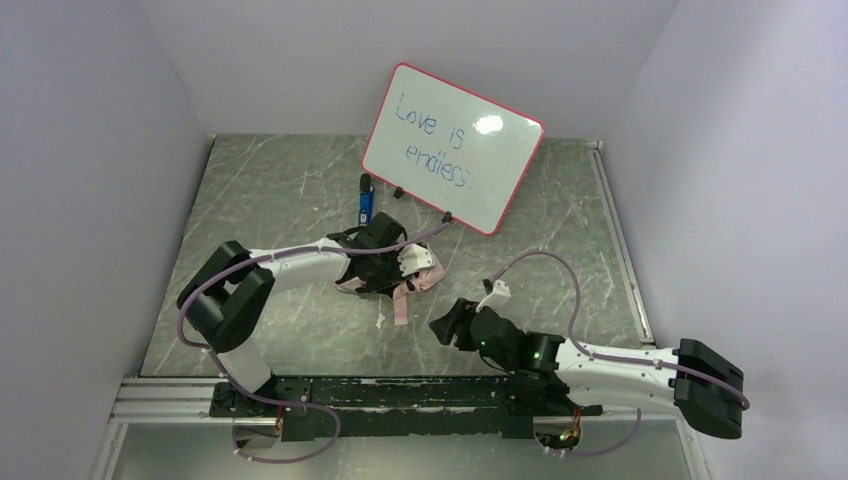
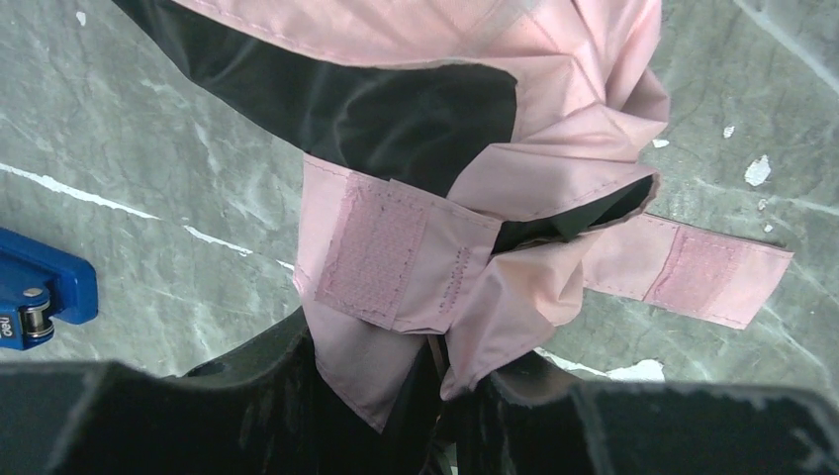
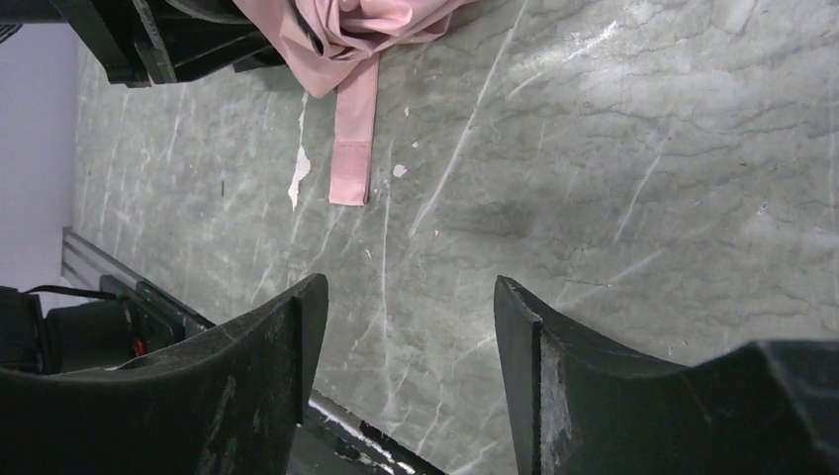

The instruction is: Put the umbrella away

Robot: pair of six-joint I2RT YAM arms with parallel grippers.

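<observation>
The umbrella [image 1: 420, 277] lies folded on the marble table, a bundle of pale pink fabric with a black lining [image 2: 416, 114]. My left gripper [image 1: 395, 262] sits over it, shut on the bunched pink fabric [image 2: 435, 346] between its black fingers [image 2: 247, 396]. A pink closing strap with a hook-and-loop patch [image 2: 707, 272] trails loose on the table; the same strap [image 3: 351, 148] shows in the right wrist view. Another patch [image 2: 371, 247] lies on top of the bundle. My right gripper [image 1: 447, 328] hovers open, below and right of the umbrella, with only bare table between its fingers [image 3: 287, 336].
A red-framed whiteboard [image 1: 452, 147] with blue writing leans at the back wall. A blue stapler lies just behind the left gripper, its blue end [image 2: 40, 297] at the left of the wrist view. White walls enclose the table on three sides.
</observation>
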